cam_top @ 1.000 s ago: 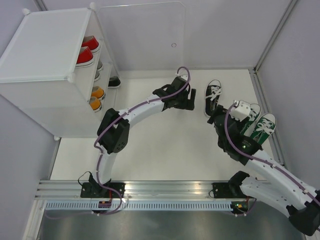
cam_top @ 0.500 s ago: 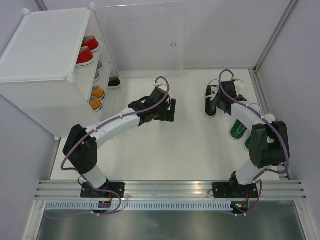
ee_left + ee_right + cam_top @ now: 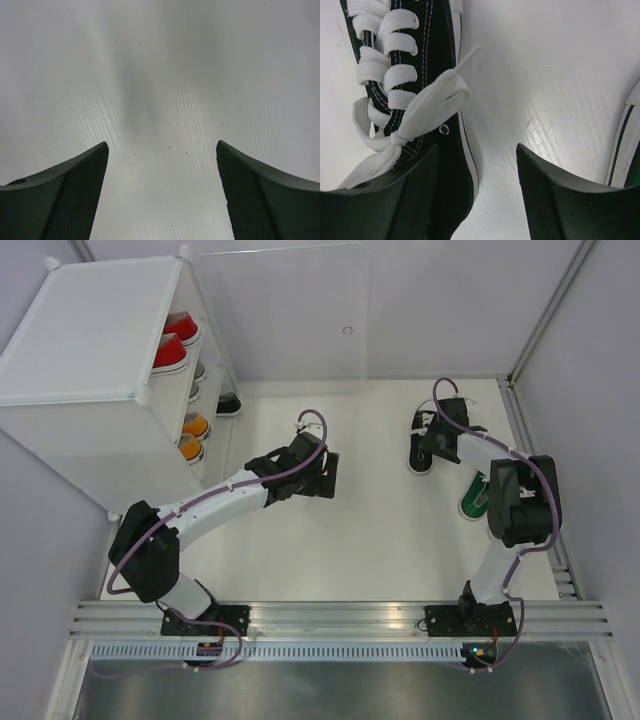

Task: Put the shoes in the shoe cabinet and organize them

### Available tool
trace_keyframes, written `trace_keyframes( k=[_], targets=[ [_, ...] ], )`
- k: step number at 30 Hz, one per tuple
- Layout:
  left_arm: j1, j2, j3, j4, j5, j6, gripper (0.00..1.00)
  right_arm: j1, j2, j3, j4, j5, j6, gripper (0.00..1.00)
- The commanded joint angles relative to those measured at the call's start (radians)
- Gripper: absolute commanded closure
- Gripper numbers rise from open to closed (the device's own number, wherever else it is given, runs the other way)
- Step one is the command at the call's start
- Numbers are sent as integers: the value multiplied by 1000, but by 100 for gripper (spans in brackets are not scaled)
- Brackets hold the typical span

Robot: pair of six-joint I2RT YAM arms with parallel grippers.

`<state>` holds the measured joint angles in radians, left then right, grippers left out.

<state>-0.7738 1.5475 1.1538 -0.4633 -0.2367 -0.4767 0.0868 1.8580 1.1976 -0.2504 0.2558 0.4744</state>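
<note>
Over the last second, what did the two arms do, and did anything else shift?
The right claw came down to the black shoe; its jaws are open and nothing is gripped yet. The left claw drew back from that shoe toward its base, open and empty. No shoe moved, nor did the cabinet.

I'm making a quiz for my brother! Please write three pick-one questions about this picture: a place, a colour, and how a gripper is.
1. Where are the red shoes? A top shelf of the shoe cabinet B under a chair C in a bag
2. What colour is the shoe at the right gripper? A orange B black C pink
3. The left gripper is: A shut B holding a sock C open, empty
Answers: A, high inside it; B, black canvas by its fingers; C, bare table between spread fingers.
</note>
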Motion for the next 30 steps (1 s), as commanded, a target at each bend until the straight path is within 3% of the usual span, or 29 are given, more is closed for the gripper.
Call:
trace_keyframes(
  k=[1,9,20,28,29,30],
  targets=[
    [-1,-53,-17,18,-35,16,9,8,-61,-13,20,-9,0,31],
    [-1,-66,-39,18,-61,12,9,8,-214,-40,8,0,4,27],
    [1,-72,-54,18,-64,12,9,8,-85,-27,16,-55,30,28],
    [1,-78,-60,18,-75,20,9,8,30,23,28,-130,-34,42],
    [1,-79,-62,18,-76,21,9,14,32,31,22,-136,-48,44],
    [2,-81,-63,20,-81,23,9,19,35,37,20,-139,-59,54]
  ],
)
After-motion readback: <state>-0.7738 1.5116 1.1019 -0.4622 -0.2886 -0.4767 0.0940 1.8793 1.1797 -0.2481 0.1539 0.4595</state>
